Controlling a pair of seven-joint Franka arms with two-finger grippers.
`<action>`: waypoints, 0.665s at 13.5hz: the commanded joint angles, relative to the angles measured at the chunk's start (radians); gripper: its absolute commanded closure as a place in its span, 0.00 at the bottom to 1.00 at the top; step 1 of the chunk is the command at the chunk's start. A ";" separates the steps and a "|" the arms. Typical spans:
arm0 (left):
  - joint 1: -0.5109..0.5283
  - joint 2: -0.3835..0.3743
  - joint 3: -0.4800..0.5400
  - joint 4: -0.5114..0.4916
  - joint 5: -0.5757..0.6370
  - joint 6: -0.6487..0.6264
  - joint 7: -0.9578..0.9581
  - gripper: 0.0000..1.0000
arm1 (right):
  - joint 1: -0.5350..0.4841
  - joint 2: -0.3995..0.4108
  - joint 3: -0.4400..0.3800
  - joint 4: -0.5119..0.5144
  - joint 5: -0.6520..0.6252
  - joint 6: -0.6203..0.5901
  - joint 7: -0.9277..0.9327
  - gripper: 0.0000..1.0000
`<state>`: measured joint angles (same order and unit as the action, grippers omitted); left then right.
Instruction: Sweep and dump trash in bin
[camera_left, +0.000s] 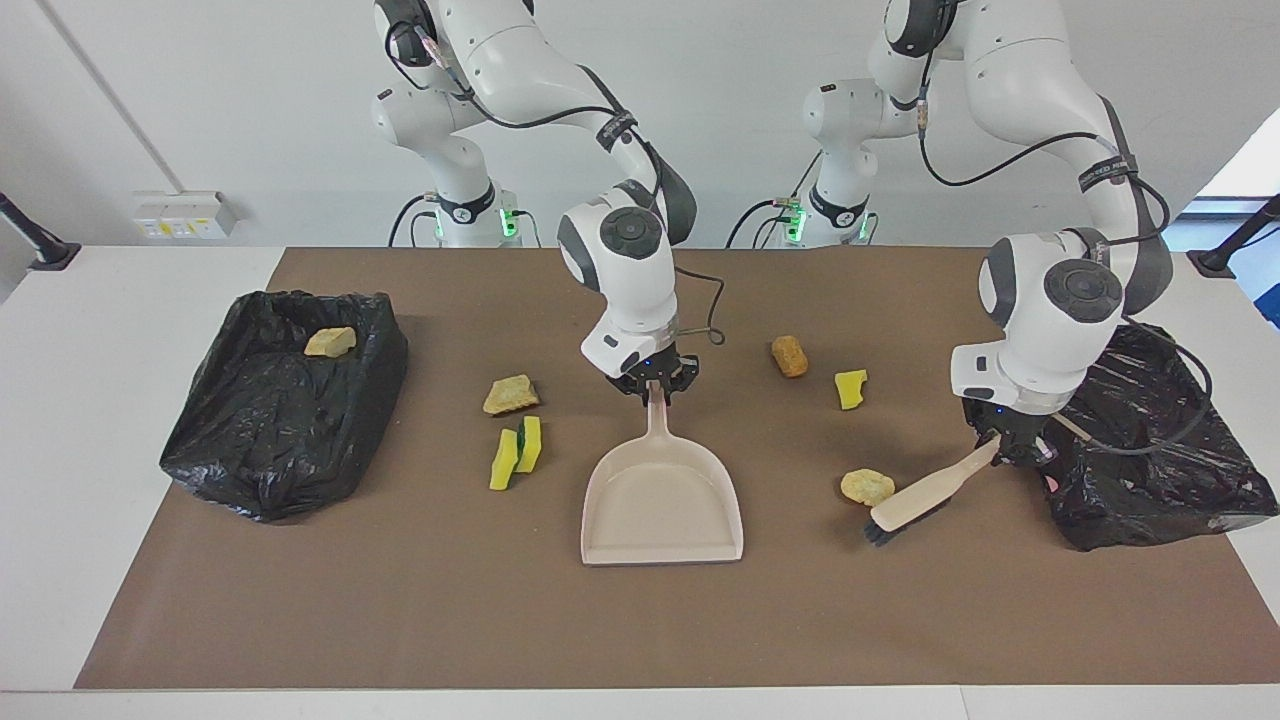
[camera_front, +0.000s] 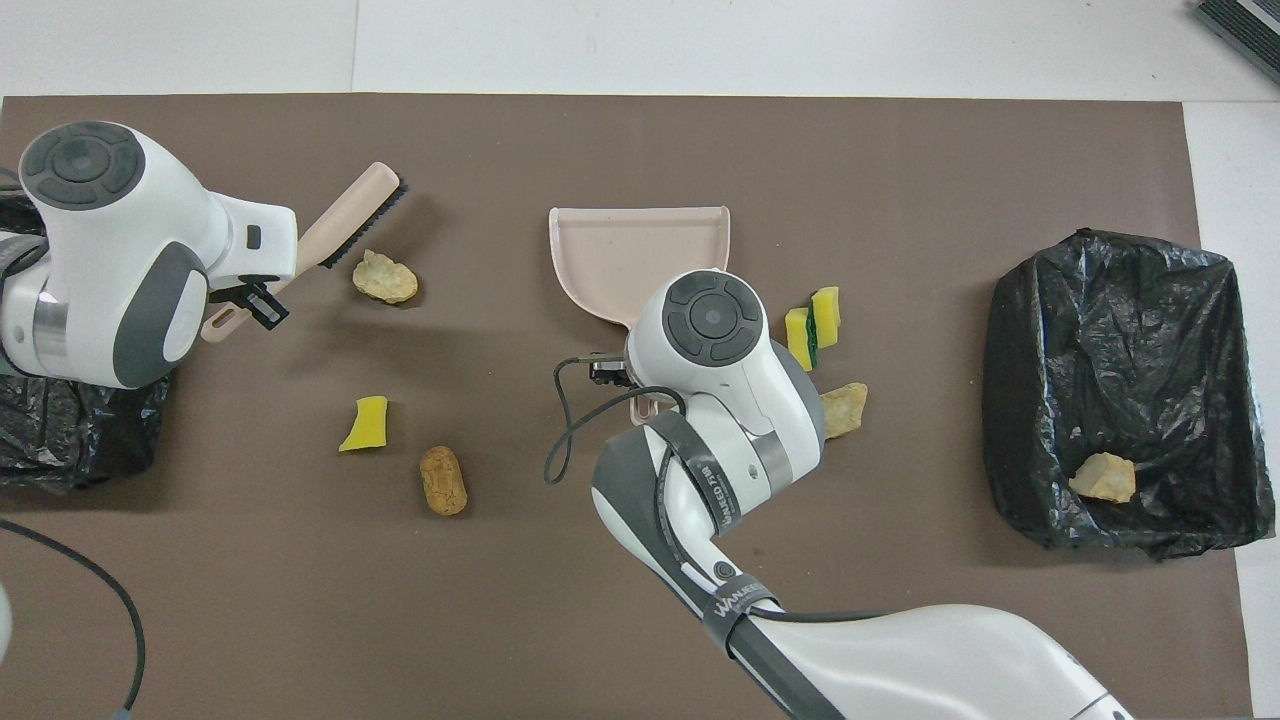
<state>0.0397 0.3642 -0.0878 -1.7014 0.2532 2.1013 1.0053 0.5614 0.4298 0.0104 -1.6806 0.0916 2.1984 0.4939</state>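
Note:
The beige dustpan (camera_left: 660, 505) (camera_front: 640, 250) lies flat mid-mat, its mouth away from the robots. My right gripper (camera_left: 655, 385) is shut on its handle. My left gripper (camera_left: 1005, 445) (camera_front: 245, 305) is shut on the beige brush (camera_left: 925, 495) (camera_front: 350, 215), which slants down with its bristles above the mat. Beside the bristles is a pale tan trash chunk (camera_left: 867, 487) (camera_front: 385, 278). Closer to the robots lie a yellow chunk (camera_left: 851, 389) (camera_front: 366, 424) and an orange-brown chunk (camera_left: 789, 356) (camera_front: 443, 481). Yellow-with-green pieces (camera_left: 517, 450) (camera_front: 813, 325) and another tan chunk (camera_left: 511, 394) (camera_front: 843, 408) lie beside the dustpan.
A bin lined with a black bag (camera_left: 260, 480) (camera_front: 1100, 330) stands at the right arm's end and holds one tan chunk (camera_left: 330, 342) (camera_front: 1102, 477). A second black-lined bin (camera_left: 1150, 490) (camera_front: 60, 440) stands at the left arm's end, under the left wrist.

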 joint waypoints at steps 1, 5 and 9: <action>0.002 0.039 0.000 0.022 0.021 0.035 0.024 1.00 | -0.001 -0.009 -0.004 0.035 0.013 -0.011 -0.124 1.00; 0.006 0.027 0.000 -0.015 0.044 0.049 0.045 1.00 | -0.049 -0.144 -0.007 0.010 0.005 -0.162 -0.365 1.00; -0.006 -0.065 0.000 -0.096 0.043 -0.078 0.039 1.00 | -0.054 -0.333 -0.007 -0.122 -0.004 -0.308 -0.530 1.00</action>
<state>0.0373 0.3797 -0.0912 -1.7303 0.2816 2.0795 1.0423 0.5157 0.2034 -0.0045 -1.7014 0.0914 1.9297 0.0415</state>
